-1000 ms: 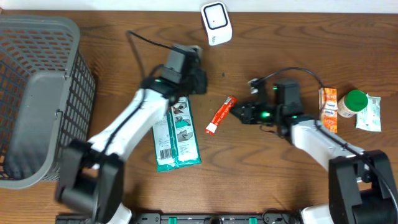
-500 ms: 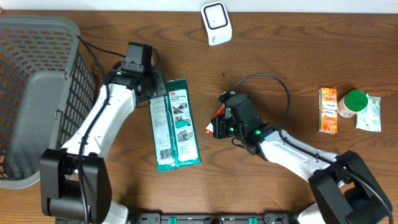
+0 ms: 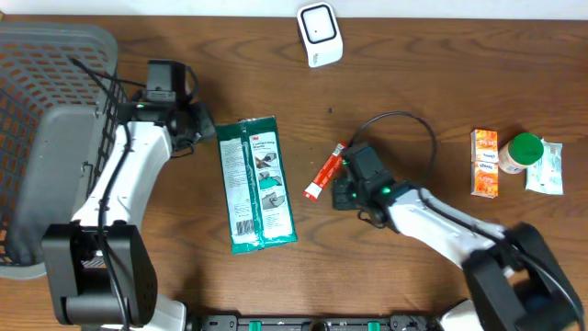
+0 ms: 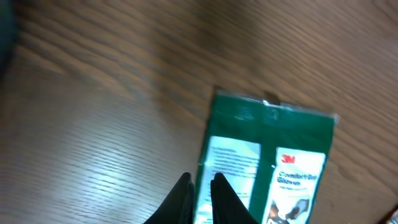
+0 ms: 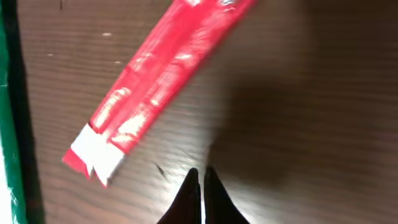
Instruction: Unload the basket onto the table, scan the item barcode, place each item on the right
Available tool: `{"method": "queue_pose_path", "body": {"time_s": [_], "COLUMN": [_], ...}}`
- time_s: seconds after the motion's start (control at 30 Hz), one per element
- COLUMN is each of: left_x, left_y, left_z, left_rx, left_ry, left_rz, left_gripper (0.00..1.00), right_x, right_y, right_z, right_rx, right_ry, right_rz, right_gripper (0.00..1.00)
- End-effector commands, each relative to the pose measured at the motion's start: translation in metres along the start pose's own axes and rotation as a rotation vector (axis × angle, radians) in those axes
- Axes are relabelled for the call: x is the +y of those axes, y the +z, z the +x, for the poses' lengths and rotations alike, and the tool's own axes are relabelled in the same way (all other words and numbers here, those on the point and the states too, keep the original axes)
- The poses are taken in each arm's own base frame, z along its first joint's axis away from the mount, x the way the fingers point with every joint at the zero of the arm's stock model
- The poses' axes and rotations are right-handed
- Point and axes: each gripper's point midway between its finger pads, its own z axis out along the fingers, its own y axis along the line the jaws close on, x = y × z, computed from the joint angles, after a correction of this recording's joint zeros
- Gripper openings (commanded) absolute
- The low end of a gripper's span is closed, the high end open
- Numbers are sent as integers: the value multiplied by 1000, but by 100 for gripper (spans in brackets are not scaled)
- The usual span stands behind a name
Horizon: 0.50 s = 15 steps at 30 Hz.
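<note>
**Both grippers closed and empty; nothing is facing the scanner yet**

Overhead: The white scanner is sitting at the far edge of the table, well apart from every item. The green glove pack is lying flat with its label up between the 2 arms. The red sachet is lying slantwise near the pack's right side. The left gripper is hanging between the grey basket and the pack's upper left corner, touching neither. The right gripper is sitting just beside the sachet's lower end, which suggests the sachet is the item being lined up. An orange box and a green-capped bottle are waiting at the far right.

Left wrist: The left gripper is showing its 2 fingers almost touching, with nothing between them. The glove pack is lying just ahead of the tips.

Right wrist: The right gripper is pressing its fingers together and gripping nothing. Its tips are pointing at bare wood just short of the red sachet. Judging by this, the jaws are going to need opening before any pickup.
</note>
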Motion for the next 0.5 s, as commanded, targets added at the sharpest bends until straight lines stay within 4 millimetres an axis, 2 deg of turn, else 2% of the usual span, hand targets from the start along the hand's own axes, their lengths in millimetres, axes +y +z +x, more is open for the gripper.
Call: {"method": "queue_pose_path", "body": {"time_s": [0.0,0.03,0.07,0.17,0.2,0.23,0.27,0.3,0.47], "left_x": [15,17,19,24,24,24,25,25,25], "left_y": [-2,-2,-2,-3,-3,-3,-3,-3,-3], "left_z": [-11,-14,-17,-22,-22,-22,-20,-19,-18], "left_rx": [-25,-34,-43,-56,-55,-54,-50,-43,-40], "left_ry": [-32,-38,-42,-54,-54,-54,-54,-54,-55], "left_rz": [-18,-18,-17,-19,-20,-20,-22,-24,-25], "left_gripper": [15,17,26,29,41,59,68,83,84], "right_x": [3,12,21,43,48,52,56,58,75], "right_y": [-36,-42,-47,-53,-52,-50,-46,-42,-9], "right_z": [-35,-38,-41,-45,-46,-46,-46,-45,-31], "right_rx": [-119,-132,-143,-160,-164,-171,-180,-185,-181], "right_ry": [-75,-91,-95,-58,-46,-52,-62,-72,-137], "right_rz": [-25,-76,-120,-219,-229,-233,-227,-214,-177], "right_gripper": [1,1,1,1,1,1,1,1,2]}}
